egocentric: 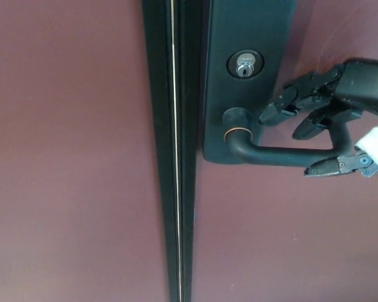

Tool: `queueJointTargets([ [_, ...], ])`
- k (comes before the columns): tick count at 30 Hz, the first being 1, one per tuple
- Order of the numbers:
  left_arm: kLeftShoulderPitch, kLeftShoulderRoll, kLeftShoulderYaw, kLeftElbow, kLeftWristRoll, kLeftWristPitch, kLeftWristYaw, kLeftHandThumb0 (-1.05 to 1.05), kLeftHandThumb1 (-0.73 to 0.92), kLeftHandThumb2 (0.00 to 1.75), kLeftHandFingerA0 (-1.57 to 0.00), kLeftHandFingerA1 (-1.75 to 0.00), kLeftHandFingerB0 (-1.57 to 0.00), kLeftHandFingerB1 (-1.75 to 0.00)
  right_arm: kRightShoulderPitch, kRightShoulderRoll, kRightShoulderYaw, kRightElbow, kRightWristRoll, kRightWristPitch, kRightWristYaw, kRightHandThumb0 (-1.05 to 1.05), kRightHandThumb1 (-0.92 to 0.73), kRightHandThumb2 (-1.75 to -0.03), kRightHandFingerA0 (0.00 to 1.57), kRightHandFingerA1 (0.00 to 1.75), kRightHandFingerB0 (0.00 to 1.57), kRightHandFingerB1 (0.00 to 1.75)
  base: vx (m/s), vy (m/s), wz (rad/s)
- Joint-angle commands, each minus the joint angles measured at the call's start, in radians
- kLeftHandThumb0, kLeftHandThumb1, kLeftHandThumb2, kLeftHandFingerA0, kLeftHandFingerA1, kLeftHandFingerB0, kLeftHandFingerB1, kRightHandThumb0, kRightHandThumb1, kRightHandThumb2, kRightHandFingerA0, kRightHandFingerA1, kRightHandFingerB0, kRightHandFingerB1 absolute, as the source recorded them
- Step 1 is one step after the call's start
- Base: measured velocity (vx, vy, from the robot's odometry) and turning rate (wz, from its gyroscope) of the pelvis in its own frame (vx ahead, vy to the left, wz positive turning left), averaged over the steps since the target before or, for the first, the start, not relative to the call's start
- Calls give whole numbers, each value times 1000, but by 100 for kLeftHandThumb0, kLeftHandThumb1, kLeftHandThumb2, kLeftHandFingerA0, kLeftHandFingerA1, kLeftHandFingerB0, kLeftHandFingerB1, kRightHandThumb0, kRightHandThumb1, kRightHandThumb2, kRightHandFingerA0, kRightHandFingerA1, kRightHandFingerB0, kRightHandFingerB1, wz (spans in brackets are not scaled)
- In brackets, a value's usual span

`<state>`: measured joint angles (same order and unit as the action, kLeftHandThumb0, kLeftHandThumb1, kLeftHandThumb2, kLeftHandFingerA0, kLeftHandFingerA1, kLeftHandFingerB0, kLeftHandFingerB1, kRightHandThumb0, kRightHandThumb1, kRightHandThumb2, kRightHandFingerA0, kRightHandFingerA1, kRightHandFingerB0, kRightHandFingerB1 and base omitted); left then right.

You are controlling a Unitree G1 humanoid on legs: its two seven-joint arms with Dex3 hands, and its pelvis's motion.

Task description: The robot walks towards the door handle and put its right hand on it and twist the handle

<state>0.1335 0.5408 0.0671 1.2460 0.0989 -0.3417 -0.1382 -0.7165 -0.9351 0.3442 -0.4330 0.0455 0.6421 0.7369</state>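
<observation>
Right hand [324,129] open, straddling door handle [283,155]: two fingers [283,108] above lever, thumb [331,167] below. Pre-grasp for twist; not closed yet.

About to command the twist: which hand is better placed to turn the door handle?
Right. The right hand is already at the door handle, two fingers above the lever and the thumb below it, not yet closed. The left hand is not in view.

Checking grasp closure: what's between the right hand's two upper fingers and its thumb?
Head view: the door handle's lever runs between the right hand's upper fingers and thumb. The hand is not closed on it.
</observation>
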Motion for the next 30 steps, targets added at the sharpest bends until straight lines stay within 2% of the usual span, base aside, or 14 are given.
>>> queueJointTargets([
  [1,6,17,-6,0,11,1,-7,-11,72,62,-40,-41,-36,-37,-23,-6,44,21,-83,21,47,-46,-54,-56,50,41,48,36,0,0,0],
  [7,5,17,-7,2,11,1,-6,-11,72,62,-40,-41,-36,-37,-27,1,45,23,-98,24,58,-46,-54,-56,50,41,48,36,0,0,0],
  [19,6,20,-9,22,11,4,-9,-12,72,62,-39,-41,-35,-37,-57,21,196,-6,-232,63,101,-48,-53,-56,53,41,49,37,0,0,0],
  [30,12,20,-4,8,3,1,-11,-12,72,62,-38,-40,-35,-37,-62,49,261,27,-332,22,143,-49,-52,-57,53,42,49,37,0,0,0],
])
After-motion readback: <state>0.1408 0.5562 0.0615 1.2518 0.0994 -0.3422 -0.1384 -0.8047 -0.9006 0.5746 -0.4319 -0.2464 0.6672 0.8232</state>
